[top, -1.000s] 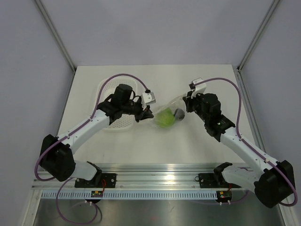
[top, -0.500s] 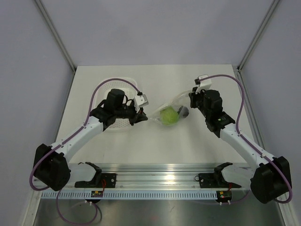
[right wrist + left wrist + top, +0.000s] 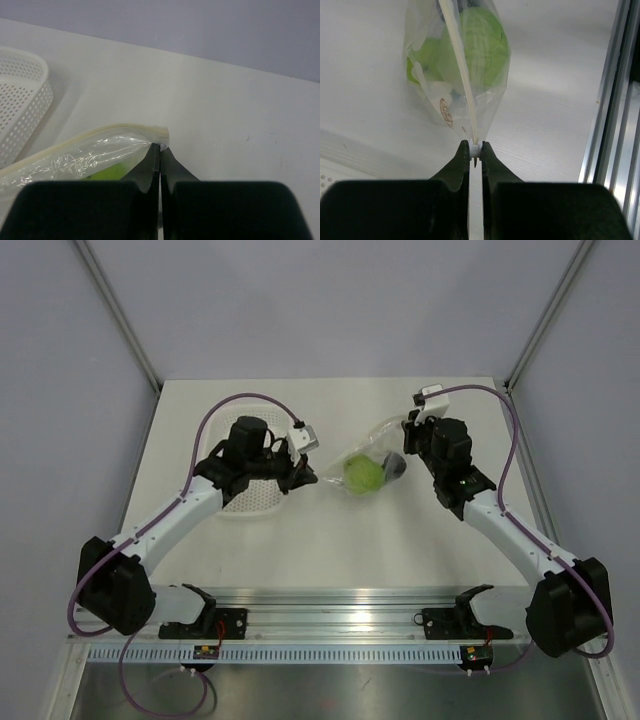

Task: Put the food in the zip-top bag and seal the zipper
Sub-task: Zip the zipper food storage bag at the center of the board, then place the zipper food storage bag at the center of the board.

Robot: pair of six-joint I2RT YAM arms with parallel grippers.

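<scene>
**Sealing step: bag held at both ends of the zipper**

- Left gripper (image 3: 474, 151): closed to a sliver, pinching one end of the zipper (image 3: 460, 80).
- Right gripper (image 3: 159, 149): likewise closed, clamped on the opposite corner of the zip-top bag (image 3: 375, 438).
- Bag hangs stretched between the two grippers over the counter (image 3: 400, 540), just right of the white tray (image 3: 255, 502).
- Contents: the lime-green ball (image 3: 362, 473) and the dark piece (image 3: 394, 466) are inside. A second green shape shows beside the ball in the left wrist view, possibly the chili; cannot confirm.
- Judgement: loading looks done, and sealing is the step in hand. Cannot tell whether the strip is pressed shut along its length.
- Next move calls for both grippers to open and let go of the bag.
</scene>
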